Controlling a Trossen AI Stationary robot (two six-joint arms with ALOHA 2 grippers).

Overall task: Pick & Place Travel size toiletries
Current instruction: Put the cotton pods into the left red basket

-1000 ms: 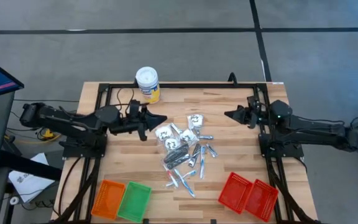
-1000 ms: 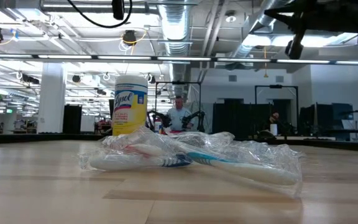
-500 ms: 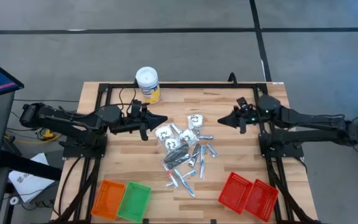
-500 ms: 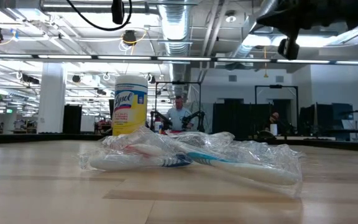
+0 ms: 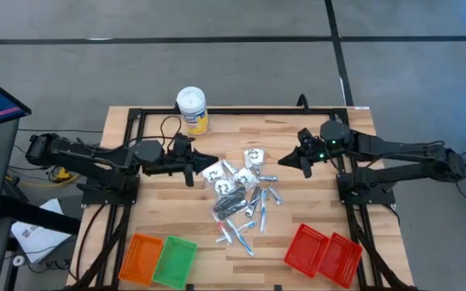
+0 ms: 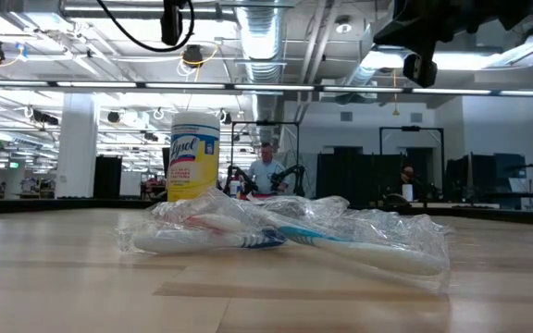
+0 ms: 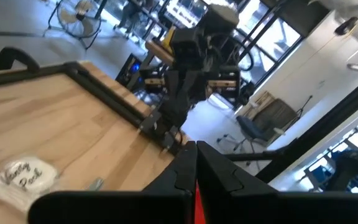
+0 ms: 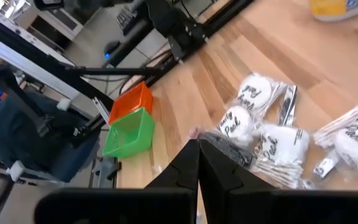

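Observation:
The travel size toiletries [image 5: 237, 194] lie in a loose pile at the table's middle: white sachets with black marks, silvery wrapped sticks and a few dark ones. In the low view the nearest ones [image 6: 285, 231] are clear-wrapped. My left gripper [image 5: 215, 159] hovers shut just left of the pile's far end, pointing right. My right gripper [image 5: 281, 162] hovers shut just right of that end, pointing left. In the right wrist view the shut fingers [image 8: 197, 149] point at the sachets [image 8: 253, 118]. In the left wrist view my left gripper [image 7: 194, 149] is shut, and one sachet [image 7: 17, 177] shows to the left of it.
A yellow canister with a white lid [image 5: 192, 109] stands at the far edge. Orange [image 5: 141, 257] and green [image 5: 175, 261] baskets sit at the near left, and two red baskets [image 5: 322, 252] at the near right. Black frame rails [image 5: 128, 162] run along the table's sides.
My right gripper has swung from the right rail toward the table's left and slightly nearer, ending close to the pile's far right side; it has stayed shut. My left gripper has edged a little down. The toiletries have not moved.

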